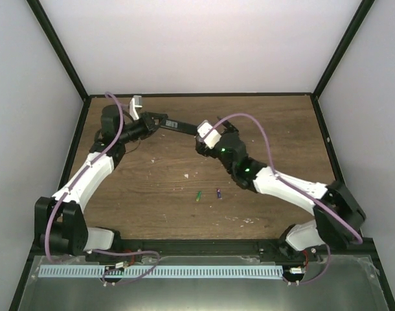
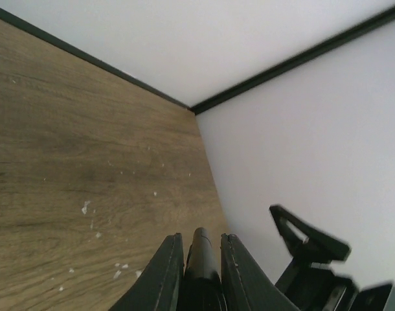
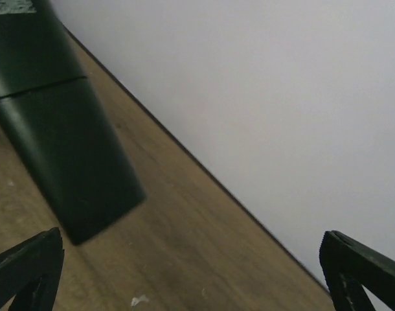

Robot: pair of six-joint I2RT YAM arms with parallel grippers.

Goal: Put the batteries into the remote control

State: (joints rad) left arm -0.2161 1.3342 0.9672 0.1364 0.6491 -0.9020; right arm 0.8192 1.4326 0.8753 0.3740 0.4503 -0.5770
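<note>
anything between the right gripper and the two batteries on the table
Nothing visible. Only bare table lies between the open right gripper and the green battery and purple battery; the left gripper holds the remote control farther back.

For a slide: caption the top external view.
Left tool grips the remote control, right tool open at its free end; green battery and purple battery lie on the table.

The wooden table (image 1: 282, 129) carries a green battery (image 1: 198, 195) and a purple battery (image 1: 219, 193). They lie side by side, well apart from the right gripper (image 1: 199, 135), toward its base. White crumbs (image 1: 187, 175) lie between.
</note>
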